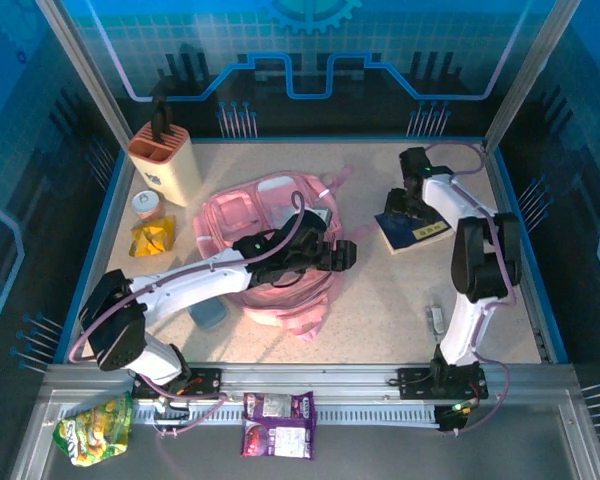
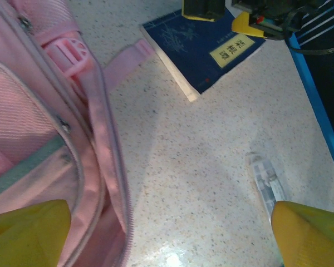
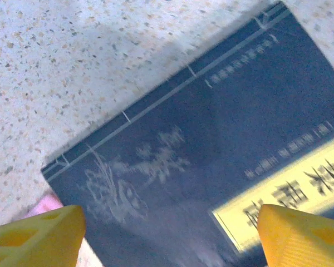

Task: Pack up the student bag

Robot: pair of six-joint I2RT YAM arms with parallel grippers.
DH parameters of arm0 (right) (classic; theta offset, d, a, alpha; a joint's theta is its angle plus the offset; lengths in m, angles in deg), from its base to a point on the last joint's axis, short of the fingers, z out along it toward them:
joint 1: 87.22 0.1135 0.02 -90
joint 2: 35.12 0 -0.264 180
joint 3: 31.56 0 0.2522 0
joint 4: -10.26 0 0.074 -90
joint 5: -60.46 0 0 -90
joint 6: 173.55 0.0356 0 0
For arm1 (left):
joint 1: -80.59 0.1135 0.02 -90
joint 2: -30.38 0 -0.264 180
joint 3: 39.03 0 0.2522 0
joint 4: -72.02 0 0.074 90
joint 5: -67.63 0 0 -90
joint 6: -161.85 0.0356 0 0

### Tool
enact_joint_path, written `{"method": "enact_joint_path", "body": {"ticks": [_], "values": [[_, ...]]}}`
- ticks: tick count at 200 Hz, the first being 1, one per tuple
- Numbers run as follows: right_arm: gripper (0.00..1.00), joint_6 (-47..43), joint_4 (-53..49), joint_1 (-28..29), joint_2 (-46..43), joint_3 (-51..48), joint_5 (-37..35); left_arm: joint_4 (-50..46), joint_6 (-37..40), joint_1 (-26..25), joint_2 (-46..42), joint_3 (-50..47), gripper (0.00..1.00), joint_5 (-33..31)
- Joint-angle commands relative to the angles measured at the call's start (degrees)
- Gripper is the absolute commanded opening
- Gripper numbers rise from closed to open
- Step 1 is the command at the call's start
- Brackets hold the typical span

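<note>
Purple snack packet (image 1: 278,423) lies unpacked on near ledge | student bag (image 1: 280,300) mid-table | left gripper (image 1: 345,255) spread, empty, at bag's right | right gripper (image 1: 400,210) spread over blue book (image 1: 420,232), far right | we judge most packing left

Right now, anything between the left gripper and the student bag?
Nothing visible. The left gripper is open at the student bag edge: one finger over its pink fabric, the other over bare table. The blue book lies apart, off to the side.
</note>
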Motion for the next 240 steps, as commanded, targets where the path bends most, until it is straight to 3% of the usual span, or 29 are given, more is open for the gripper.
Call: {"method": "enact_joint_path", "body": {"ticks": [1,75,107,141,167,240], "values": [[0.86,2.8,-3.8,1.9,4.4,5.1,-5.0,-1.8,1.2,1.3,-2.3,0.6,0.94,-2.0],[1.00,8.1,-8.8,3.7,16.5,17.9,-4.4,-2.1,1.6,5.2,-3.6,-1.6,0.99,-2.3],[1.00,10.6,-12.6,3.8,19.2,20.7,-5.1,-2.0,1.5,6.4,-4.2,-2.9,0.99,-2.1],[0.99,11.0,-8.6,3.7,14.4,11.8,-2.4,-2.4,1.4,7.1,-4.7,-3.6,0.99,-1.8],[0.82,9.6,-5.8,2.9,8.1,3.2,0.4,-1.6,1.0,7.1,-4.9,-4.4,0.99,-1.4],[0.64,5.9,2.2,4.6,-5.5,-18.5,10.5,0.3,-1.6,7.2,-4.9,-5.9,0.99,-0.2]]}}
